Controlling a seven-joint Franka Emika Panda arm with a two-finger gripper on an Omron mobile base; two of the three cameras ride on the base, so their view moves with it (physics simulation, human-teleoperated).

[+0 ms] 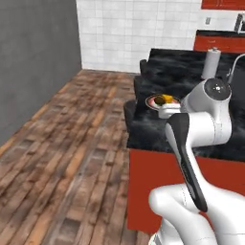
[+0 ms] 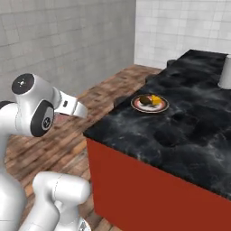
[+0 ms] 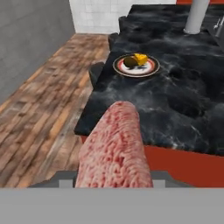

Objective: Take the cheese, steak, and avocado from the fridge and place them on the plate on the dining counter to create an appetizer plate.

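A: What is the pincer (image 3: pixel 113 181) doing?

B: In the hand view a long slab of pink, marbled steak (image 3: pixel 114 148) rises from between its tips, which the meat mostly hides; I judge the pincer clamped on the steak, its jaws held apart by the meat's thickness

A: And beyond the steak?

B: The near edge of the dining counter (image 3: pixel 183 109), glossy black on a red base; the steak's far end hangs over the counter's near left corner as the hand camera sees it; further in, close to the counter's left edge, sits the plate (image 3: pixel 151 67), well apart from the pincer

A: What is on the plate?

B: A yellow-orange cheese (image 3: pixel 140 58) wedge touching a dark rounded lump (image 3: pixel 129 61) just beside it; the lump may be the avocado, though it is too small to be sure; the right base view shows the same pair on the plate (image 2: pixel 163 106)

A: So how far along is the job?

B: By my reading two items are set down and the steak is the last, carried but not yet placed; what is left is to bring it over the plate and release it onto the bare part

A: Anything else on the counter?

B: A pale upright cylinder (image 3: pixel 194 16) near the far right, well clear of the plate; dark stools (image 3: pixel 97 72) stand along the left edge
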